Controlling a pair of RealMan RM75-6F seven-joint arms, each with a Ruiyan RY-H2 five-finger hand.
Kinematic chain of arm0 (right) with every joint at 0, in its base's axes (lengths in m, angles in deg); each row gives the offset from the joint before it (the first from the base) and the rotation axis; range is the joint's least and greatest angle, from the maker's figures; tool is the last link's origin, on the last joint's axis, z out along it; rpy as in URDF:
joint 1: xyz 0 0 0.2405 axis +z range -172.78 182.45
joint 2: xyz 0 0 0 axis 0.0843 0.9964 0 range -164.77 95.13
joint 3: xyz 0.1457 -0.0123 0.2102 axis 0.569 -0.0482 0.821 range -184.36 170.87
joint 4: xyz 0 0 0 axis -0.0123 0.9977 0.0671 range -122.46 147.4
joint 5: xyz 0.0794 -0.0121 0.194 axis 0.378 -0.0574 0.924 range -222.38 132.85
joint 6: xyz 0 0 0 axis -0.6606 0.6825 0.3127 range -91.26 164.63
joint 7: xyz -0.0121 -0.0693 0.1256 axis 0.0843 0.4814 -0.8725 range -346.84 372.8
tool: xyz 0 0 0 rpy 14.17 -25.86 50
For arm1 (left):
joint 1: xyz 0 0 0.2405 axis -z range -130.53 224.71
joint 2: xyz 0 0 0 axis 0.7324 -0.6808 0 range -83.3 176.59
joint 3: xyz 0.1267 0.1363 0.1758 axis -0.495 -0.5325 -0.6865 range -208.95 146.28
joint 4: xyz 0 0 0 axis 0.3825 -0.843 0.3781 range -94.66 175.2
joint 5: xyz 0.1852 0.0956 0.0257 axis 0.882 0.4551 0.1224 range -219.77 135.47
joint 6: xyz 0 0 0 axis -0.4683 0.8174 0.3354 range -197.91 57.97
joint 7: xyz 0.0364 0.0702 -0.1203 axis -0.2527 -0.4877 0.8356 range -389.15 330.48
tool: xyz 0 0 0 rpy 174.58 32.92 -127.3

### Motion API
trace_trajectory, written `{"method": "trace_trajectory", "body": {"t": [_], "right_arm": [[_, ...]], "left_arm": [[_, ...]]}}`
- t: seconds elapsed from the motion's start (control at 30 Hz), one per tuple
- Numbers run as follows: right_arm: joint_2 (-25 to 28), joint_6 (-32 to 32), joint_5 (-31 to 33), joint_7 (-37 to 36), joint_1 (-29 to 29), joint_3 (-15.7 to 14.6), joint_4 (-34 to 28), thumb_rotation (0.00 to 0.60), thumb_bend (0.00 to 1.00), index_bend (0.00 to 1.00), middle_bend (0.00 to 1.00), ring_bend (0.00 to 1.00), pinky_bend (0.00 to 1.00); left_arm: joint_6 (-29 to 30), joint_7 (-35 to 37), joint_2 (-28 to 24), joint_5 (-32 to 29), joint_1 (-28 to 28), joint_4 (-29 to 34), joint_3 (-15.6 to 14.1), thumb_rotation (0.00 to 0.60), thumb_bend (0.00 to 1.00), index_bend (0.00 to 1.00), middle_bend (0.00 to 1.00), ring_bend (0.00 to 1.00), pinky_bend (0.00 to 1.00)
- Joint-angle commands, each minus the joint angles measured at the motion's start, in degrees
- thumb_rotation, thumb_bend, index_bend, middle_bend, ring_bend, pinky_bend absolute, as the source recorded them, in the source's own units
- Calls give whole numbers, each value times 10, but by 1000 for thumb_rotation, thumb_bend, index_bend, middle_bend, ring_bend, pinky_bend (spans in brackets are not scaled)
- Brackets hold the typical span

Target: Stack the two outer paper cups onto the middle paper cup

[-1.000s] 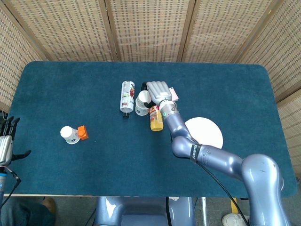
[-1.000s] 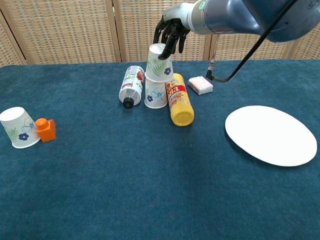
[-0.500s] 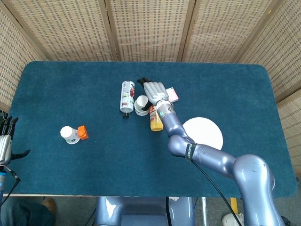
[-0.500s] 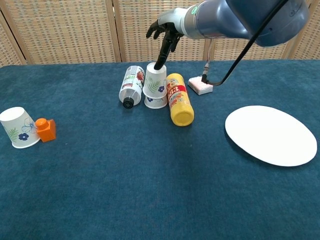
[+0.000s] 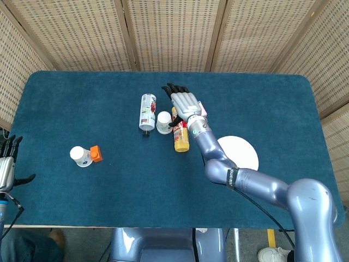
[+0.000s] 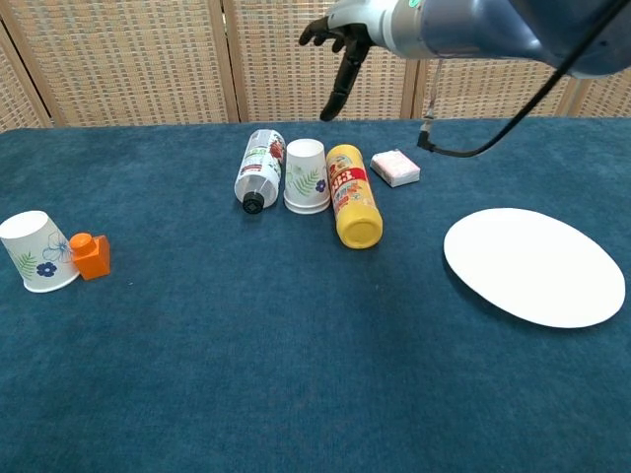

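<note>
Two nested white floral paper cups [image 6: 307, 175] upside down mid-table; my right hand [image 6: 340, 44] above them, fingers spread, empty. Left hand [image 5: 7, 158] open, idle at table edge.

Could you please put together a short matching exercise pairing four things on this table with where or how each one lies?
Things:
1. stacked paper cups
2. lone paper cup
3. white plate
4. right hand

States:
A. beside the orange block
B. raised above the table, holding nothing
C. between the white bottle and the yellow bottle
D. flat, on the table's right side

Pairs: 1-C, 2-A, 3-D, 4-B
</note>
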Motion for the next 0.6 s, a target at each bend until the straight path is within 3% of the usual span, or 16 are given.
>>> {"method": "trace_trajectory", "body": {"t": [0.03,0.13,0.27,0.4,0.6], "right_arm": [[51,42,-86,-14,-54,-34,-54,600,0,0,0,0,0],[93,90,-218,-69,-119,-64,-94,600,0,0,0,0,0],[133,178,-392,-159,-201,-124,-95,600,0,0,0,0,0],[160,260,-486,-256,-280,-176,-86,600,0,0,0,0,0],[169,383,-555,-300,-387,-236,-62,600,0,0,0,0,0]], "left_arm": [[3,0,1,5,0,0,-2,600,0,0,0,0,0],[8,-1,3,13,-1,0,-6,600,0,0,0,0,0],[11,-4,8,25,0,-1,-12,600,0,0,0,0,0],[5,-3,11,44,5,-5,-22,600,0,0,0,0,0],[-30,13,15,64,25,-8,-32,600,0,0,0,0,0]]}}
